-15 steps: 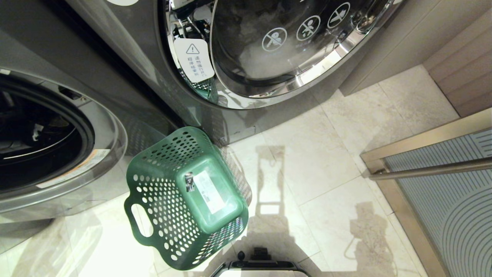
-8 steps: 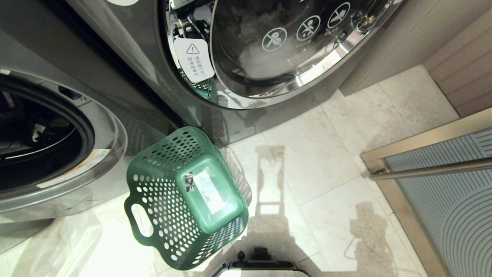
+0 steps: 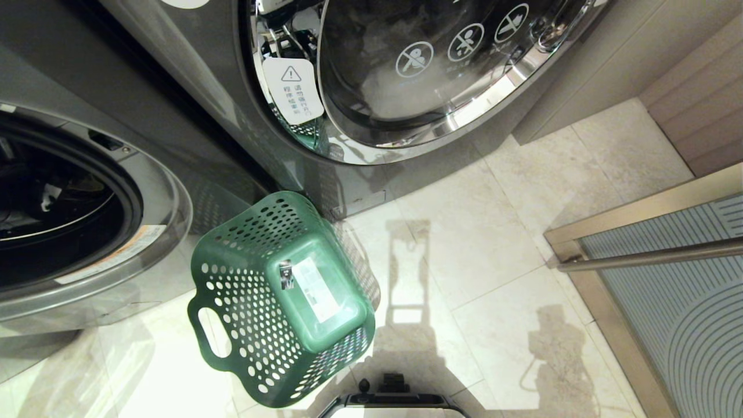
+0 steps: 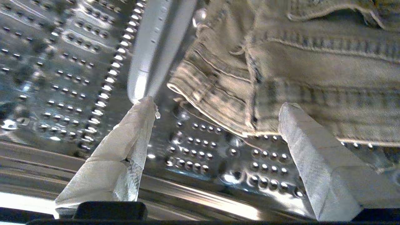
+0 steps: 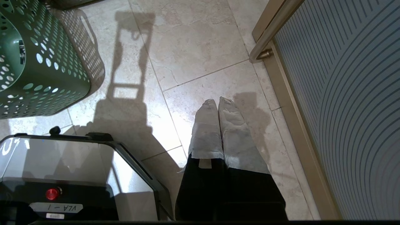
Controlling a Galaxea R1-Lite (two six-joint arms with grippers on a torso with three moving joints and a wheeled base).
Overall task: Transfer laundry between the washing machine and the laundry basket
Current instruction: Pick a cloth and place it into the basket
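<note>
Inside the perforated steel drum (image 4: 78, 78), the left gripper (image 4: 215, 106) is spread wide and released, its far finger (image 4: 312, 156) lying just before the grey-beige laundry (image 4: 297, 62) at its one o'clock. The right gripper (image 5: 217, 103) hangs clenched over the tile floor (image 5: 193, 47). The green laundry basket (image 3: 278, 296) sits at seven o'clock from the washing machine (image 3: 406, 75) door.

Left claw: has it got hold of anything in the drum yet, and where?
Nothing held. The left claw is open inside the drum, fingers either side of the cloth's hem.
</note>
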